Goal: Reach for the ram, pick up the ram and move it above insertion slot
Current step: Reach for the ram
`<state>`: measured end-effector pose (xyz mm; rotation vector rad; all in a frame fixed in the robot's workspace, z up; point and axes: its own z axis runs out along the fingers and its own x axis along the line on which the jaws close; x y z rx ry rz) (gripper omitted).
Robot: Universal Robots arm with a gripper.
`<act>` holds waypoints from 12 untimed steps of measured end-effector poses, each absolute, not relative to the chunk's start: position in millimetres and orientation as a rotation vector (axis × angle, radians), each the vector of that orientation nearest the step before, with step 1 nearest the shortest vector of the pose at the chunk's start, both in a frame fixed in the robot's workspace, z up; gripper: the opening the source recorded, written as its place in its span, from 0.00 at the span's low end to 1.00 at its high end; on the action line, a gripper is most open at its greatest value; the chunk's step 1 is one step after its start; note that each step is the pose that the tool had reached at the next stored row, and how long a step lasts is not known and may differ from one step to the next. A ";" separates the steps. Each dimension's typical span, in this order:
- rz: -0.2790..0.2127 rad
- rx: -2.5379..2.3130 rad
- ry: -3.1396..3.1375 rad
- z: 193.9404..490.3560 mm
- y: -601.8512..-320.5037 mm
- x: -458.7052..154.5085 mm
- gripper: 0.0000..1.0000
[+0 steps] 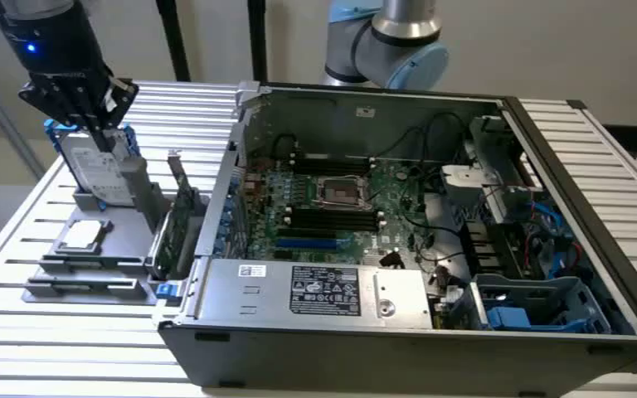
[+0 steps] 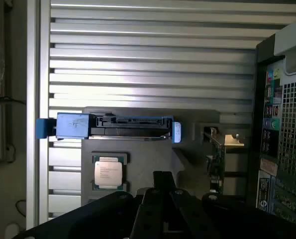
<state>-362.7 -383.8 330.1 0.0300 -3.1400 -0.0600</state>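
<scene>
The end effector [image 1: 103,137] hides part of the hard drive [image 1: 99,181]; the computer case [image 1: 407,356] is cropped at the edge.

**Slatted counter, two loads**

A ribbed aluminium counter [image 1: 31,332] carries an open desktop computer case [image 1: 407,356] at the exterior view's right. Just beside it, at the left, lies a flat grey parts holder [image 1: 86,297].
</scene>
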 end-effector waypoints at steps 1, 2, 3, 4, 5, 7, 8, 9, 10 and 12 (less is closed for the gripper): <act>-0.060 0.030 -3.140 330.1 -383.8 -362.7 0.11; -0.060 0.030 -3.140 330.1 -383.8 -362.7 0.11; -0.060 0.030 -3.140 330.1 -383.8 -362.7 0.11; -0.060 0.030 -3.140 330.1 -383.8 -362.7 0.11; -0.060 0.030 -3.140 330.1 -383.8 -362.7 0.11; -0.060 0.030 -3.140 330.1 -383.8 -362.7 0.11; -0.060 0.030 -3.140 330.1 -383.8 -362.7 0.11; -0.060 0.030 -3.140 330.1 -383.8 -362.7 0.11; -0.060 0.030 -3.140 330.1 -383.8 -362.7 0.11; -0.060 0.030 -3.140 330.1 -383.8 -362.7 0.11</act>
